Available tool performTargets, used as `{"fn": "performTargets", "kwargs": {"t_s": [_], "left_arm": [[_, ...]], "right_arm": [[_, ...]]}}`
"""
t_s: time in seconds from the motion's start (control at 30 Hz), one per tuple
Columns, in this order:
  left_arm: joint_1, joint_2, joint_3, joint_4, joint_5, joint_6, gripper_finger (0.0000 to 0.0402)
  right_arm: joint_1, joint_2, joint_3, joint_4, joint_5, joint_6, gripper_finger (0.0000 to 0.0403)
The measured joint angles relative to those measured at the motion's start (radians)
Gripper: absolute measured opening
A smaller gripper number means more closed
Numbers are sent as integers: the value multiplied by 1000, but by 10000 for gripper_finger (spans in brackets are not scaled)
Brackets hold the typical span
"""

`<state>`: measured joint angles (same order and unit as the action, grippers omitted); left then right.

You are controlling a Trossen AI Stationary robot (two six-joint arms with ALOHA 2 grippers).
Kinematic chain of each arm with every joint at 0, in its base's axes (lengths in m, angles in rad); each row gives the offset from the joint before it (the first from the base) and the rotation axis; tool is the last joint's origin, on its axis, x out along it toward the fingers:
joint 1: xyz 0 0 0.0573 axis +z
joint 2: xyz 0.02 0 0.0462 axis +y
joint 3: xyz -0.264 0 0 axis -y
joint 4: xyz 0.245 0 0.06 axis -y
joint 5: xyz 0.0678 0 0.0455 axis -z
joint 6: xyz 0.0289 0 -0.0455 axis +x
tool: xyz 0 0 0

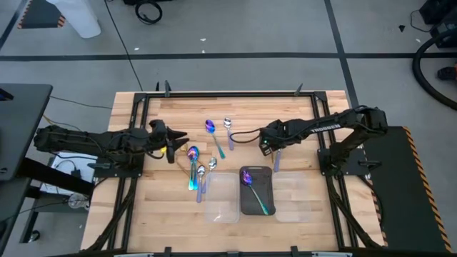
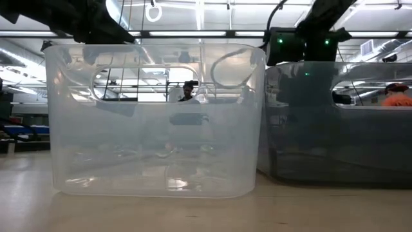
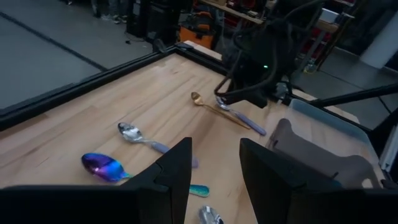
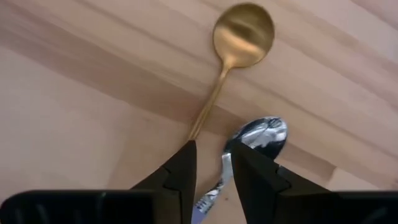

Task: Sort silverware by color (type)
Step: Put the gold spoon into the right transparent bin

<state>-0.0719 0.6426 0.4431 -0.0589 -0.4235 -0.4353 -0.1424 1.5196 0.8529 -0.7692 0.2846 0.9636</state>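
Several spoons lie flat on the wooden table. A gold spoon (image 4: 241,30) and a silver spoon with a pale purple handle (image 4: 263,134) lie side by side under my right gripper (image 4: 211,149), which points down and is open. Its fingers stand on either side of the silver spoon's neck, and I see no touch. The gold handle runs under one fingertip. Three iridescent spoons (image 1: 209,127) (image 1: 193,153) and three more silver spoons (image 1: 228,123) (image 1: 213,164) (image 1: 201,171) lie mid-table. My left gripper (image 3: 214,146) hovers open and empty at the left.
Three trays stand along the near edge. A clear one (image 1: 221,198) is on the left. A dark one (image 1: 265,178) in the middle holds an iridescent spoon (image 1: 250,184). Another clear one (image 1: 294,196) is on the right. A black frame (image 1: 214,93) borders the table.
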Motion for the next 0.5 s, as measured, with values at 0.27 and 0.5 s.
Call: {"fn": "performTargets", "kwargs": {"t_s": [0.27,0.5], "left_arm": [[-49,64,0,-31,-134,-59,142],[-62,188,0,46,-158,-90,142]], "right_arm": [[-37,0,-20,90,-20,-60,120],[-63,0,-20,90,-39,-70,118]]}}
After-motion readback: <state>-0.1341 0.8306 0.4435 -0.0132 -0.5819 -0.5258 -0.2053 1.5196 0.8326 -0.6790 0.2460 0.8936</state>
